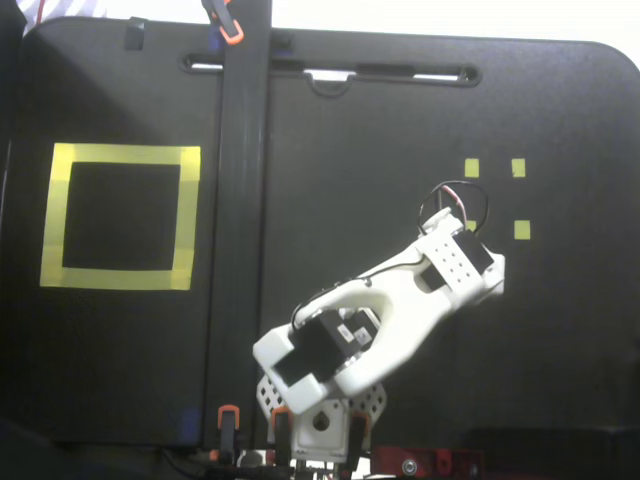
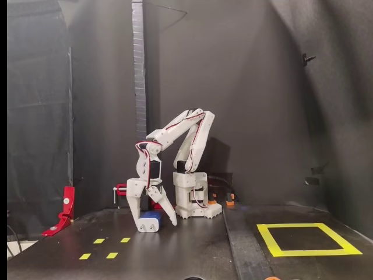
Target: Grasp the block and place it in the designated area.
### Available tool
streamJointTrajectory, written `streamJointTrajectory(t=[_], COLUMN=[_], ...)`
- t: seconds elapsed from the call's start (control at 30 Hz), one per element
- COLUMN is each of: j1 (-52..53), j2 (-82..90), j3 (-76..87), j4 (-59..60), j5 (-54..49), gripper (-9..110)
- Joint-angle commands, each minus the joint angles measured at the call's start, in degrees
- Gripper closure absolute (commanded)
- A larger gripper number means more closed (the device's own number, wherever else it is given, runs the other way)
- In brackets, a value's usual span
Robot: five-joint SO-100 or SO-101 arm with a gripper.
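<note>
Black cloth hangs behind a black worktop (image 2: 192, 251), and a white robot arm (image 2: 186, 131) stands at the back of it in a fixed view. The arm bends over and reaches down. Its jaws (image 2: 156, 219) point at the worktop and are spread apart, one white finger (image 2: 133, 201) on each side.

The block (image 2: 150, 221) is small and dark blue. It lies flat on the worktop right between the two fingertips, down low by their ends. I cannot tell if the fingers touch it. Two small round spots can be made out on its white end.

Looking down from above in a fixed view, the arm (image 1: 400, 300) covers the block, so it does not show there. Four tiny yellow squares (image 1: 518, 167) sit just beside the end of the arm.

The designated area (image 2: 271, 239) is a big square of yellow tape with black inside. It is well apart from the jaws, on the other side of the worktop, and from above (image 1: 120, 155) it is past a long black strip (image 1: 240, 250).

No words or labels can be read anywhere.
</note>
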Motion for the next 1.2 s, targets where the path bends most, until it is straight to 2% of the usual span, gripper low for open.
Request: streamJointTrajectory(t=[0.0, 0.3, 0.47, 1.17], j1=[0.0, 0.2, 0.4, 1.1], j2=[0.4, 0.4, 0.4, 2.2], j3=[0.4, 1.1, 1.5, 2.6], j4=[-0.1, -1.1, -1.7, -1.1], j5=[0.2, -0.1, -0.5, -1.0], gripper=[62, 75, 78, 79])
